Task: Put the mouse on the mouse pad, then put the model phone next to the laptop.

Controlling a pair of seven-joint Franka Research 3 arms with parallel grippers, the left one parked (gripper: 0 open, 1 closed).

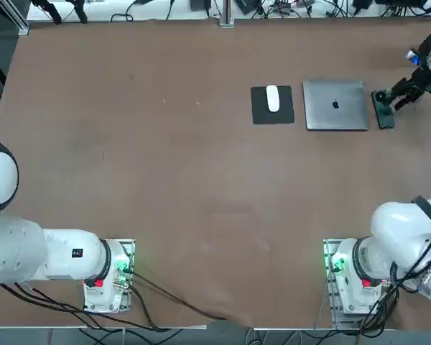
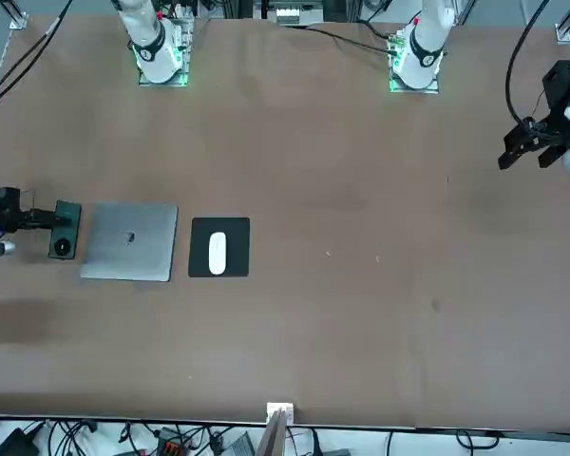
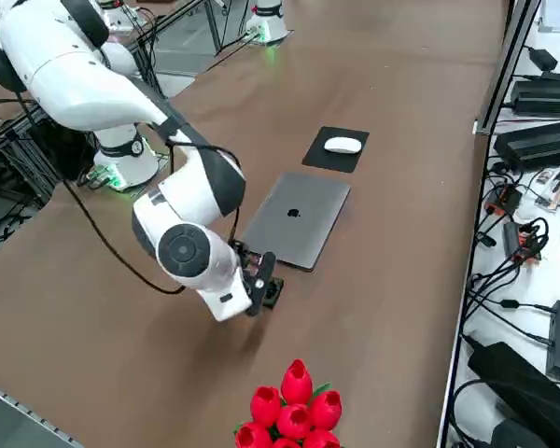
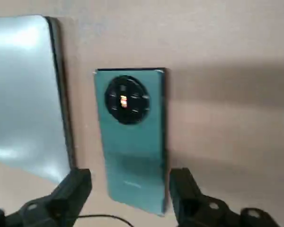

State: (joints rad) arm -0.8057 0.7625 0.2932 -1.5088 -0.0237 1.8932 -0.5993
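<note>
One mouse [image 1: 272, 98] lies on one mouse pad [image 1: 262, 113], one laptop [image 1: 335, 104] at its 3 o'clock. One model phone [image 4: 131, 137] (flat) lies just beside the laptop, between the right gripper's [image 4: 128, 201] spread fingers. Bare table [image 1: 165, 180] spreads from the pad's 9 o'clock.

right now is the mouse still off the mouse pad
No, the mouse lies on the mouse pad, left of the laptop in the top view.
</note>
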